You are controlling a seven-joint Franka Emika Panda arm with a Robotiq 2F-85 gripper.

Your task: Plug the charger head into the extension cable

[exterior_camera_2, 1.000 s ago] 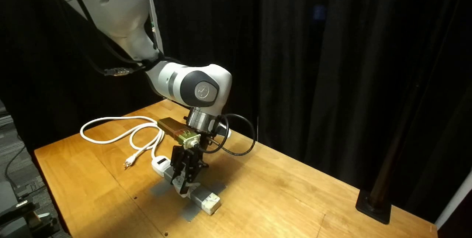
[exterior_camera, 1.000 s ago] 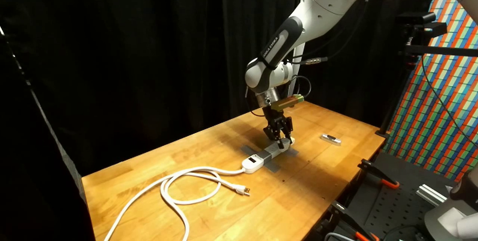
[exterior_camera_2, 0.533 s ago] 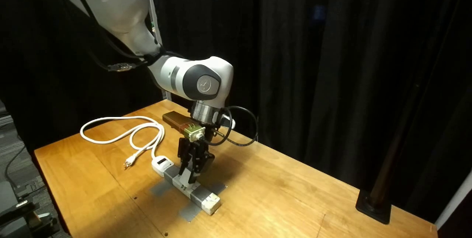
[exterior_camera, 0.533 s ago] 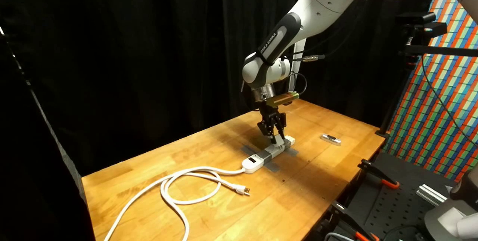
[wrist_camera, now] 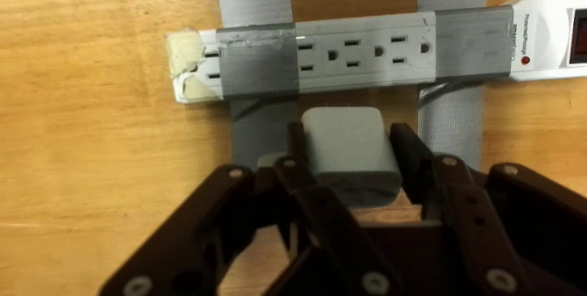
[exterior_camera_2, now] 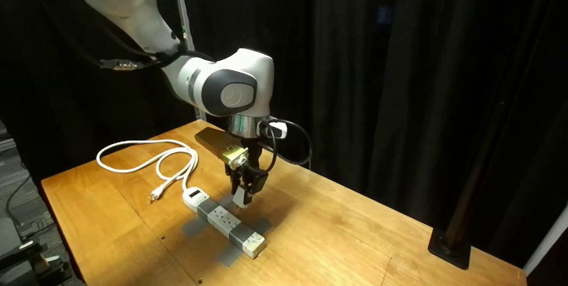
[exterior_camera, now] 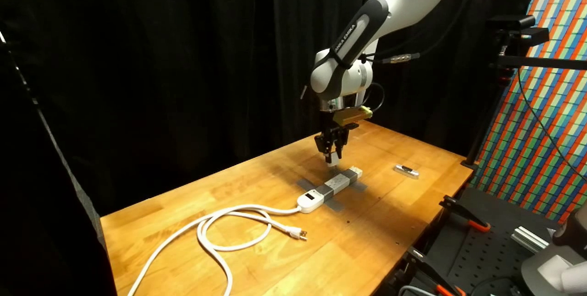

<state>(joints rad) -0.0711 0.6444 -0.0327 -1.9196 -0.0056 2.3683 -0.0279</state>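
The charger head (wrist_camera: 346,140), a small white block, sits between the fingers of my gripper (wrist_camera: 347,131) in the wrist view. My gripper is shut on it and holds it above the table, off the long side of the socket bar. The charger head also shows in both exterior views (exterior_camera: 333,160) (exterior_camera_2: 240,197), with thin prongs pointing down in an exterior view. The extension cable's white socket bar (wrist_camera: 362,53) is taped down flat, with several outlets facing up. The bar shows in both exterior views (exterior_camera: 337,182) (exterior_camera_2: 224,218). The charger head is apart from it.
The white cord (exterior_camera: 250,207) lies in loose loops, with its own plug (exterior_camera: 297,233) on the table. Grey tape (wrist_camera: 451,124) crosses over the bar. A small dark-and-light item (exterior_camera: 406,171) lies farther right. A black post base (exterior_camera_2: 449,248) stands at the table edge.
My gripper and the charger head were down at the socket bar. They have risen and moved off the bar towards the curtain side. The bar and cord have not moved.
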